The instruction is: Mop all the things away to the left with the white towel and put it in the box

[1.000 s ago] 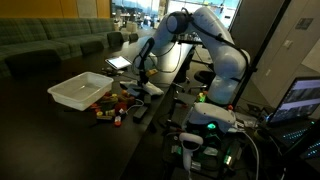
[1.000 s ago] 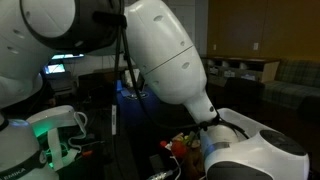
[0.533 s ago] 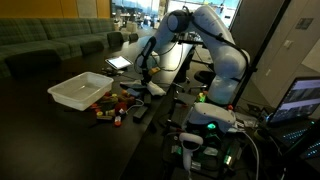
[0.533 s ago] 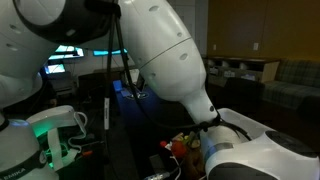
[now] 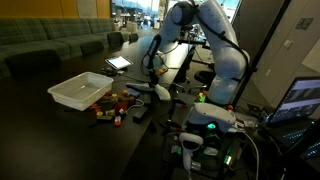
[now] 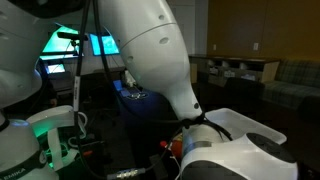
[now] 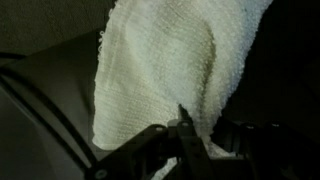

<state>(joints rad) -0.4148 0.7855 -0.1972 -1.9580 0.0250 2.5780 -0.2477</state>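
The white towel (image 7: 160,70) fills most of the wrist view, and its lower edge is pinched between my dark fingers (image 7: 185,128). My gripper (image 7: 200,135) is shut on it. In an exterior view my gripper (image 5: 153,70) is above the dark table, and the towel (image 5: 160,91) hangs below it, with its lower end at the tabletop. The white box (image 5: 80,90) stands on the table to the left of it. Several small things (image 5: 115,108) lie between the box and the towel. In an exterior view the arm (image 6: 140,60) hides the towel but not the whole box.
A tablet (image 5: 119,63) lies at the back of the dark table (image 5: 60,140). The robot base and cables (image 5: 205,125) crowd the right side. A laptop (image 5: 300,100) stands at the far right. Sofas line the back wall.
My gripper has risen and shifted a little to the right, taking the towel up with it. The box and the small things have not moved.
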